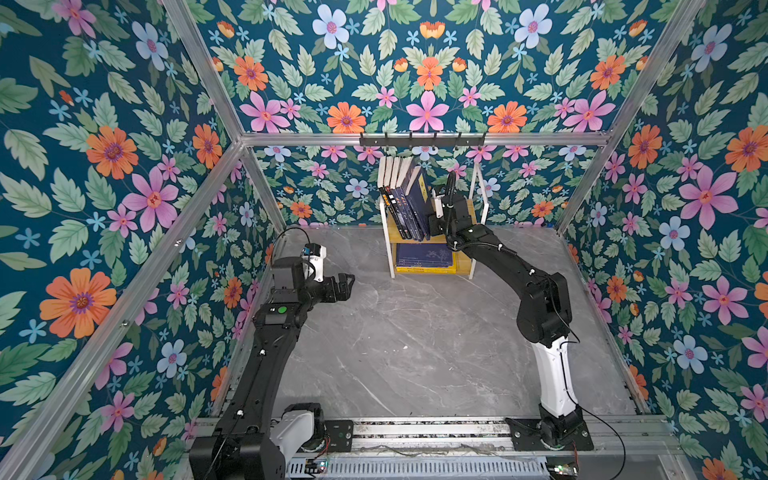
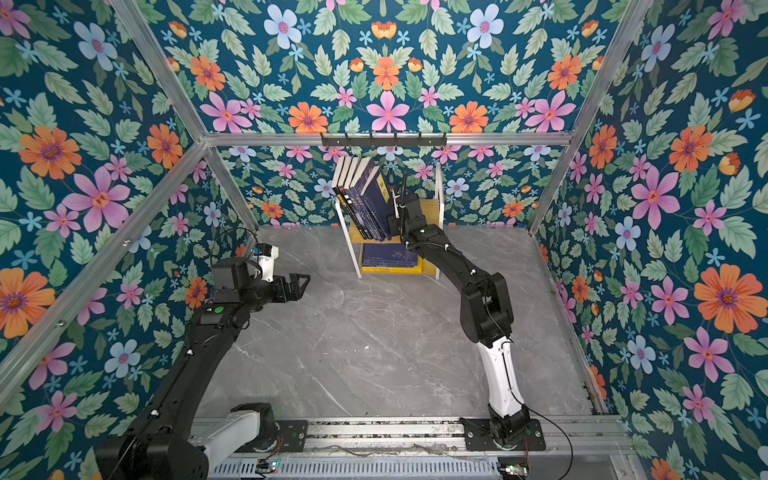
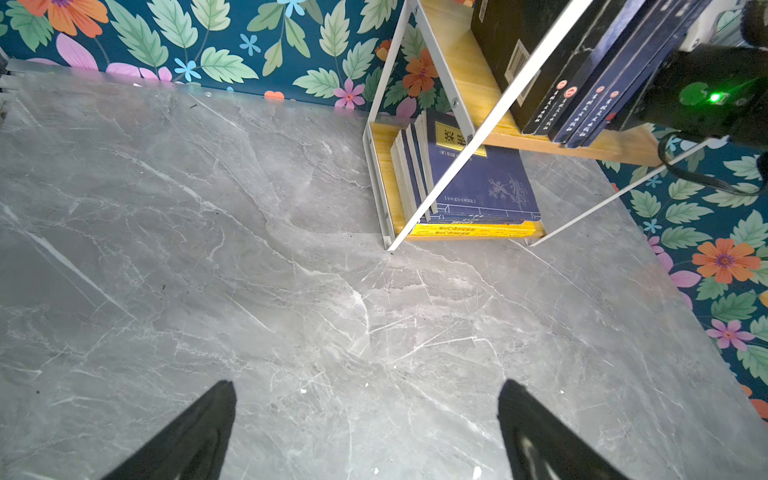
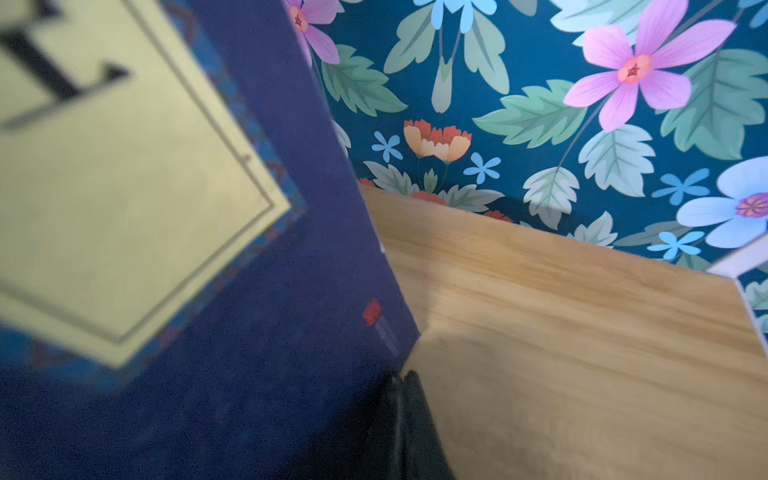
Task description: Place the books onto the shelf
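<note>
Floral walls (image 1: 104,166) surround the grey counter (image 1: 415,332). At upper middle of a top view, the shelf (image 1: 389,253) carries the books (image 1: 405,203), leaning on its upper board. The right claw (image 4: 404,380), clenched on nothing, is just beside the outermost book (image 1: 417,208); a careless pull may topple the row. The left claw (image 3: 368,386) hangs released.

I see teal wallpaper (image 1: 428,83) all round with pink, orange and pale-blue flowers and green leaves. Table (image 1: 395,332): grey marble, white veins. Shelf (image 1: 467,210): light wood boards, white frame. Upright books (image 1: 415,203), centre frame: navy and black. Flat stack (image 1: 424,254) below: navy over bright yellow. Close-up book cover (image 4: 249,374): navy with a yellow label, blue patterned border and small red stamp.
</note>
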You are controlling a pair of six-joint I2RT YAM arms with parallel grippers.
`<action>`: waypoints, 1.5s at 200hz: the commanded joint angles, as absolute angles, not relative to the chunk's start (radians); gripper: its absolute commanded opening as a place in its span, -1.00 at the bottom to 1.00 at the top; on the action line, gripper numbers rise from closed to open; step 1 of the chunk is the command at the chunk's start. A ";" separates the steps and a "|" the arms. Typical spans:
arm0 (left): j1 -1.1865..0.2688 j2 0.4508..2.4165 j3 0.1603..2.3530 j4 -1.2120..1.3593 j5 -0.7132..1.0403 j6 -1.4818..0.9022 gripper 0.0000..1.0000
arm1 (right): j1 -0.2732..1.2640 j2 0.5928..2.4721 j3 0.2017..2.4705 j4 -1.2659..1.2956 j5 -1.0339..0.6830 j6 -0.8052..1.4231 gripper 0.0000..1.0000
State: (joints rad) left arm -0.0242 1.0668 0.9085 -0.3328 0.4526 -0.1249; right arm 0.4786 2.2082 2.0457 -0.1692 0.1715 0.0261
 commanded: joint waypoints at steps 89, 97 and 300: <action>-0.014 1.068 0.920 -0.317 0.423 -0.122 0.99 | 0.500 2.059 2.026 -0.273 0.222 0.028 -0.95; -0.014 1.074 0.919 -0.310 0.421 -0.122 1.00 | 0.507 2.024 1.998 -0.272 0.226 0.023 -0.89; -0.017 1.141 0.655 0.181 0.258 0.065 1.00 | 0.575 0.865 0.667 -0.137 0.338 0.106 0.93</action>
State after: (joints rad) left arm -0.0177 1.1404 0.7311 -0.0048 0.2615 0.0322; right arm 0.5758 0.9264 0.7616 -0.1810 0.2668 0.0723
